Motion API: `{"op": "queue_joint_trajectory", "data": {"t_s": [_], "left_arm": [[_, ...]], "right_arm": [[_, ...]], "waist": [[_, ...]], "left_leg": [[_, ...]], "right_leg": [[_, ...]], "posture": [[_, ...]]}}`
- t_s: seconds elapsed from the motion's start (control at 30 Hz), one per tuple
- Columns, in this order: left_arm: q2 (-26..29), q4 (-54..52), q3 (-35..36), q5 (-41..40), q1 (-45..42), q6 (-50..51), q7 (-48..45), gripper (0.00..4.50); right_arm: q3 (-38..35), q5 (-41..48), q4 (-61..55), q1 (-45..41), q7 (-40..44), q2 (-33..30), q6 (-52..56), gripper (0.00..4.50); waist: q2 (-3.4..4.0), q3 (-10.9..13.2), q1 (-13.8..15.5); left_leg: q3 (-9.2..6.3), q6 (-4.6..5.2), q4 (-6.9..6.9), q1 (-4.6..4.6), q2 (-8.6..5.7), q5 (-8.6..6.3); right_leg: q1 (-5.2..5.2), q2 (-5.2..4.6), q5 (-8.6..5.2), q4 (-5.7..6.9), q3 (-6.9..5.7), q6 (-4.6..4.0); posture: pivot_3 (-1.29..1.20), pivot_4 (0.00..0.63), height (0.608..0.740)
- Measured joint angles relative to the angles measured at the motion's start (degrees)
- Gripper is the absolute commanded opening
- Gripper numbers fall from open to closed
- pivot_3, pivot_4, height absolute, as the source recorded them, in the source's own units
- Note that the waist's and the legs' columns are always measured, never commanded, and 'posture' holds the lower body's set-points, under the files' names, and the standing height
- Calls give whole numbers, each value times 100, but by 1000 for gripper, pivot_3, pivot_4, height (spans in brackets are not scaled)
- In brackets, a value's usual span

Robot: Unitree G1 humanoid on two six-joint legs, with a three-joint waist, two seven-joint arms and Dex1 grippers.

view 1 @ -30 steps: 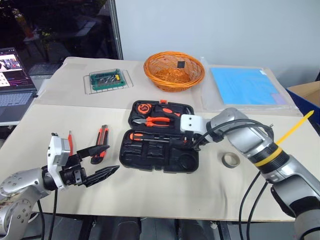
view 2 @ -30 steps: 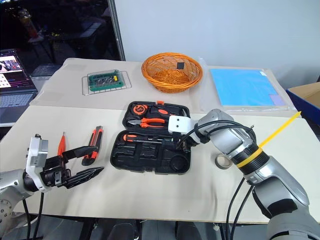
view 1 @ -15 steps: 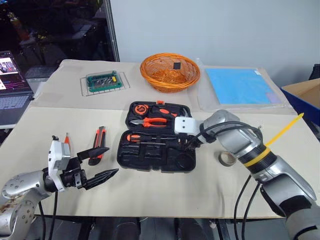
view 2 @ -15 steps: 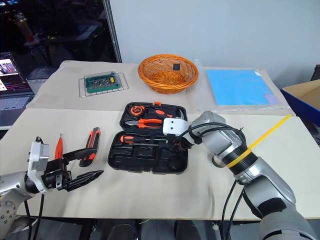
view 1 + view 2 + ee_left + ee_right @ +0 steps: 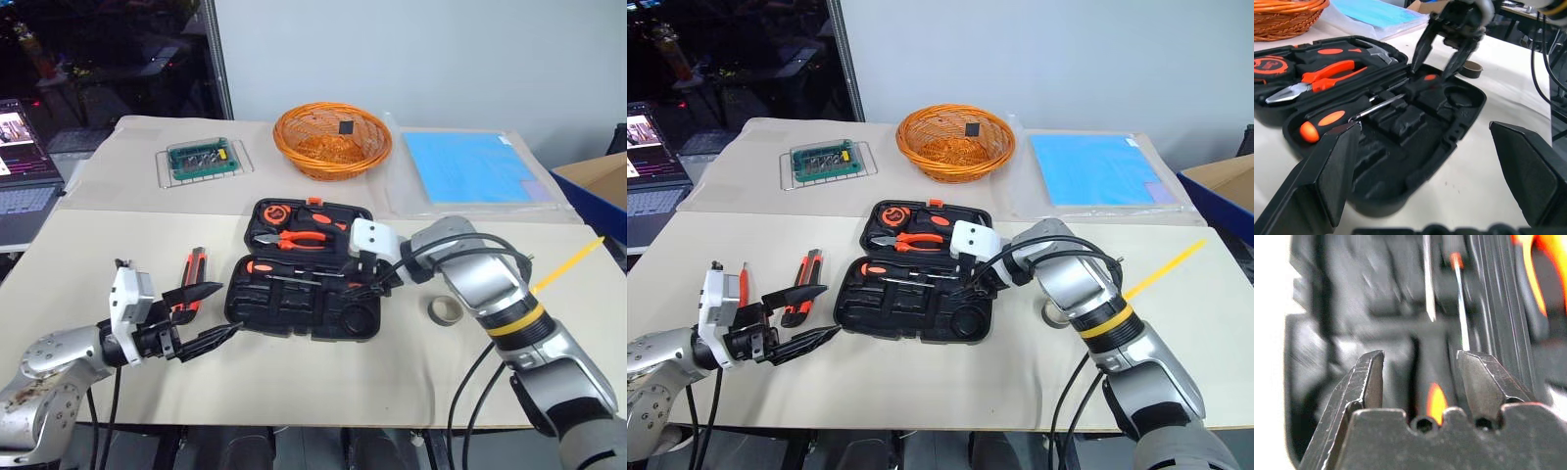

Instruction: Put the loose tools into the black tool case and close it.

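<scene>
Wicker basket (image 5: 332, 139) and blue sheet (image 5: 474, 167) sit well beyond the right pincer (image 5: 364, 287), nothing blocking. It hovers over the black tool case (image 5: 312, 311), jaws apart, empty, a screwdriver (image 5: 1378, 104) just below. Left pincer (image 5: 204, 317) wide open, empty, w/ utility knife (image 5: 192, 275) just behind.

A black case (image 5: 304, 313) holds orange-and-black screwdrivers (image 5: 294, 271) and orange pliers (image 5: 299, 237); behind the case, an orange basket (image 5: 333, 139) and blue sheet (image 5: 470, 166) on the beige bench (image 5: 392, 372).

The right gripper (image 5: 1442, 54) is lifted off the screwdriver (image 5: 1422, 83) laid in the black tool case (image 5: 294, 318), its jaws now parted above it.
</scene>
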Motion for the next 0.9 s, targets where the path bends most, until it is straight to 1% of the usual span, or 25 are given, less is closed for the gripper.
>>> {"op": "queue_joint_trajectory", "data": {"t_s": [0.07, 0.1, 0.17, 0.2, 0.3, 0.43, 0.47, 0.57, 0.6, 0.67, 0.73, 0.77, 0.8, 0.87, 0.9], "left_arm": [[1, -109, -10, -65, -77, 97, 138, 4491], [3, -113, -10, -73, -89, 117, 162, 4491], [12, -116, -13, -103, -122, 184, 245, 4491], [17, -121, -13, -108, -135, 194, 292, 4491], [55, -100, 15, -108, -142, 194, 315, 4491], [65, -100, 61, -106, -173, 229, 584, 4491], [89, -92, 67, -106, -159, 247, 601, 4491], [134, -31, 105, -107, -159, 286, 600, 4491], [144, -7, 149, -107, -154, 293, 623, 4491], [151, 53, 244, -98, -154, 292, 675, 4491], [165, 263, 309, 53, -160, 273, 813, 4491], [163, 331, 313, 125, -158, 273, 874, 4491], [89, 371, 366, 245, -137, 275, 1128, 4491], [-97, 360, 516, 365, -109, 328, 1625, 4491], [-195, 337, 621, 402, -99, 451, 1977, 4491]], "right_arm": [[-370, 246, -245, 257, -300, 203, -45, 1002], [-405, 270, -275, 330, -409, 269, -59, 721], [-485, 204, -309, 636, -951, 533, -241, 35], [-481, 80, -324, 827, -1282, 678, -333, 35], [-334, -277, -311, 1133, -1927, 883, -604, 35], [99, -801, -90, 1670, -2640, 1136, -1254, 35], [282, -966, 81, 1626, -2678, 1102, -1546, 35], [478, -1189, 349, 1548, -2671, 1076, -1970, 35], [565, -1286, 454, 1499, -2658, 1031, -2164, 35], [668, -1430, 644, 1390, -2597, 991, -2417, 35], [729, -1502, 918, 1251, -2605, 1037, -2692, 35], [716, -1501, 973, 1227, -2633, 1086, -2741, 35], [632, -1450, 1020, 1247, -2705, 1164, -2916, 35], [254, -1037, 1011, 1389, -2737, 1366, -2963, 35], [-13, -701, 847, 1460, -2732, 1438, -2932, 35]], "waist": [[0, 0, 5], [0, 0, 2], [0, 0, -11], [0, 0, -11], [0, 0, -11], [0, -2, -14], [-4, -10, -32], [-31, -30, -87], [-32, -32, -105], [-37, -35, -140], [-52, -49, -160], [-58, -52, -163], [-62, -53, -178], [-61, -45, -176], [-56, -33, -166]], "left_leg": [[1, 0, 0, 15, 0, 0], [2, 0, 0, 20, 0, 0], [4, -2, 0, 22, 0, 1], [5, -3, 0, 22, 0, 2], [5, -4, 0, 20, 0, 2], [9, -5, 0, 21, -2, 2], [12, -5, 0, 35, -2, 2], [7, -7, 0, 83, 4, 1], [7, -9, -1, 109, 5, -1], [11, -53, -7, 153, 6, -28], [13, -54, -24, 167, 6, -28], [12, -55, -25, 168, 6, -28], [13, -55, -28, 166, 12, -28], [17, -53, -30, 143, 14, -26], [17, -42, -30, 134, 14, -18]], "right_leg": [[10, 0, -1, 2, 1, -1], [13, 0, -1, 2, 1, -2], [11, 0, -2, 3, 2, -3], [8, 0, -3, 6, 3, -5], [6, 0, -5, 7, 3, -7], [8, -3, -6, 7, 6, -6], [18, -4, -6, 6, 8, -6], [51, -1, -12, 5, 0, -16], [69, -2, -35, -1, 0, -37], [107, -6, -58, -9, 0, -19], [113, -10, -58, -13, 0, -19], [113, -9, -56, -11, 0, -22], [107, -8, -49, -10, -1, -29], [105, -8, -37, -1, -1, -39], [96, -7, -9, 4, 0, -42]], "posture": [[0, 150, 740], [0, 150, 740], [0, 150, 740], [0, 150, 740], [0, 150, 740], [0, 150, 740], [0, 150, 740], [0, 150, 740], [0, 150, 740], [0, 150, 740], [0, 150, 740], [0, 150, 740], [0, 150, 740], [0, 150, 740], [0, 150, 740]]}}
